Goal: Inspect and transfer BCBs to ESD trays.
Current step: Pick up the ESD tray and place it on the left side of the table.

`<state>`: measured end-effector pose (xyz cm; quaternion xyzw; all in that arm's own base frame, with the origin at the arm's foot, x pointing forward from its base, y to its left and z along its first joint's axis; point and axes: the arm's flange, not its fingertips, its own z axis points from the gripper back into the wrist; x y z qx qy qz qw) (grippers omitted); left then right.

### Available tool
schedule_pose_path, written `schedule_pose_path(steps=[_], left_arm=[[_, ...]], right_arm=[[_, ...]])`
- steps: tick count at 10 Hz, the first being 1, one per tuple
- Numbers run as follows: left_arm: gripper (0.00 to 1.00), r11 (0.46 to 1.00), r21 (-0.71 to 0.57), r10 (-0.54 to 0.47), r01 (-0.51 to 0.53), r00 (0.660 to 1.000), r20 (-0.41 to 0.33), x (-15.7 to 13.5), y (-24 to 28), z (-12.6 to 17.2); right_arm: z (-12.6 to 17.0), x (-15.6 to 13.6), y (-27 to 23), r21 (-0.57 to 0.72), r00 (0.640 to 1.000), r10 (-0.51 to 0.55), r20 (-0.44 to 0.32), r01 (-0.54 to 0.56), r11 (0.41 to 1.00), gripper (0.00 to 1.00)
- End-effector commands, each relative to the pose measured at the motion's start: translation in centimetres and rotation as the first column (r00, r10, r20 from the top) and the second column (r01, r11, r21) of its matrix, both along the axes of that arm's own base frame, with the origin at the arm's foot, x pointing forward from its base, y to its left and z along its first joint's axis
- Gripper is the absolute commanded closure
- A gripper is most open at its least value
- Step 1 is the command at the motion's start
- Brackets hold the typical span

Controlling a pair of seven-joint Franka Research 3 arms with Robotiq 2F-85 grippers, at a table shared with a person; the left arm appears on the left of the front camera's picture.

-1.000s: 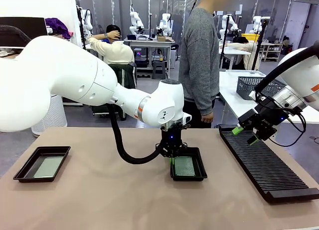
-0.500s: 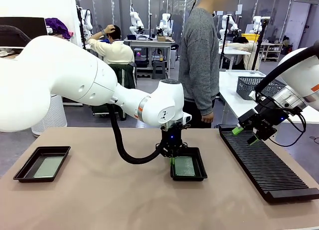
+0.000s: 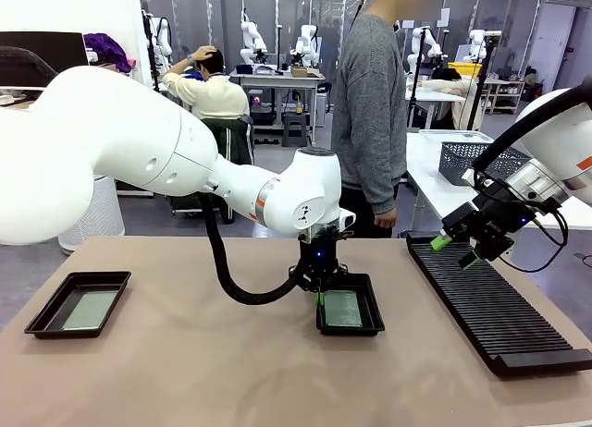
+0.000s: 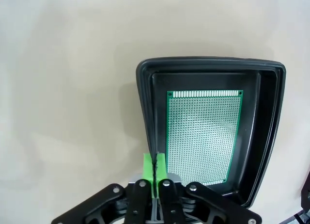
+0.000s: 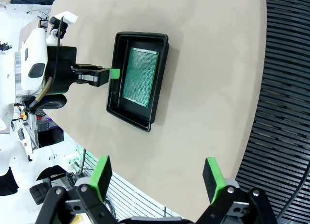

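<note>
Far left ESD tray (image 3: 78, 304) already has a BCB (image 3: 91, 310) in it. The left gripper (image 3: 319, 287) sits clenched on the rim of the middle ESD tray (image 3: 351, 327), pinching the rim itself I think, its board (image 3: 343, 308) lying flat inside. Right gripper (image 3: 457, 252) hangs released over the slotted rack (image 3: 495, 311), so next up is probably nudging or letting go of that tray.

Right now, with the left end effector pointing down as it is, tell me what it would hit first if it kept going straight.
Most likely the left rim of the middle ESD tray. The shut left end effector sits right over that edge, beside the BCB; depth is unclear, so it may already touch.
</note>
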<state>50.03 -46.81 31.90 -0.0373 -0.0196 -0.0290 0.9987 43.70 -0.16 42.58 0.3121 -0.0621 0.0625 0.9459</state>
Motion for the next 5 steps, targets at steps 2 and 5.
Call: schedule_pose_path(steps=[2,5], left_arm=[[0.97,1.0,-0.008,0.02,-0.02,1.0,0.009,-0.4,4.4,0.3],[0.97,0.999,-0.025,0.028,-0.028,1.0,0.006,-1.3,9.8,0.5]], right_arm=[[0.0,-0.1,0.0,-0.008,1.0,-0.007,-0.003,0.007,1.0,0.0],[0.0,-0.1,0.0,-0.008,1.0,-0.007,-0.003,0.007,1.0,0.0]])
